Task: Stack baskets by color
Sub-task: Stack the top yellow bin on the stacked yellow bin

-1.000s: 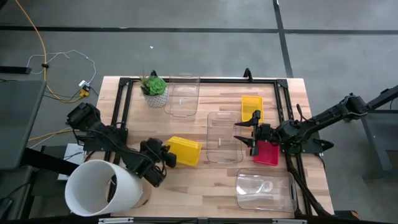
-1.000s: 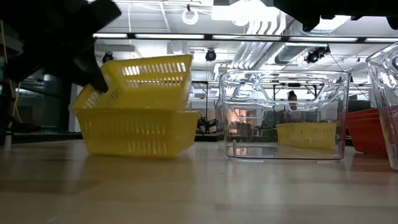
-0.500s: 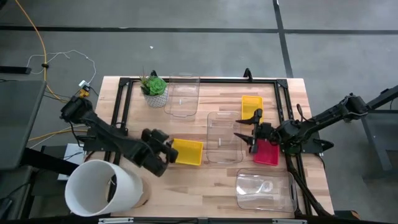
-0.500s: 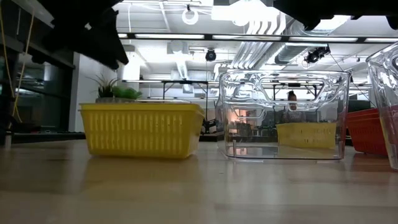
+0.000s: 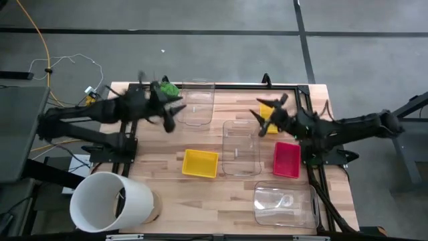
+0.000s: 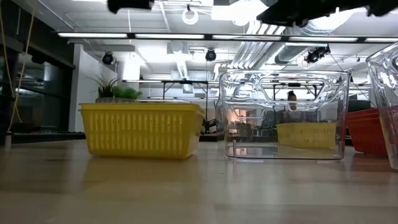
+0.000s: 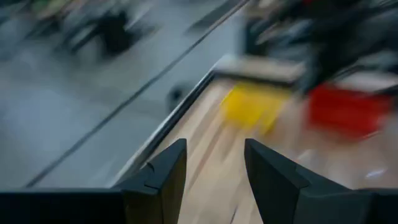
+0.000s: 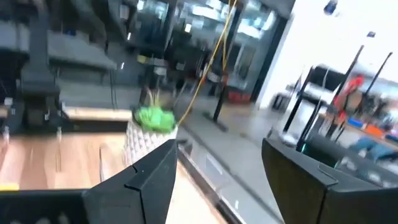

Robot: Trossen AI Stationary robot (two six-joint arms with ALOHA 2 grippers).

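The left arm reaches across the far left part of the table (image 5: pixel 221 191), its left gripper (image 5: pixel 168 110) raised beside the small green plant (image 5: pixel 168 90) in its white pot and just left of a clear basket (image 5: pixel 196 105) at the far edge. Its jaws stand apart with nothing between them; in the left wrist view the 2 dark fingers (image 7: pixel 165 177) show a bare gap.

The right arm comes in from the right side, its right gripper (image 5: pixel 267 115) lifted over the far yellow basket (image 5: pixel 270 110). Its jaws are spread wide and hold nothing; in the right wrist view the plant (image 8: pixel 152 118) across the table shows just left of the gap between the fingers.

A second yellow basket (image 5: pixel 200 163) sits flat on the table near the middle, left of a clear basket (image 5: pixel 241 148) that stands just beside it. In the low view this yellow basket (image 6: pixel 142 129) rests upright, apart from the clear basket (image 6: pixel 283 115). The pink-red basket (image 5: pixel 287 159) lies right of the middle clear basket, close to the right arm's base. A third clear basket (image 5: pixel 286 205) sits at the near right corner. A big white tub (image 5: pixel 107 202) stands at the near left corner, under the left arm's side of the table.
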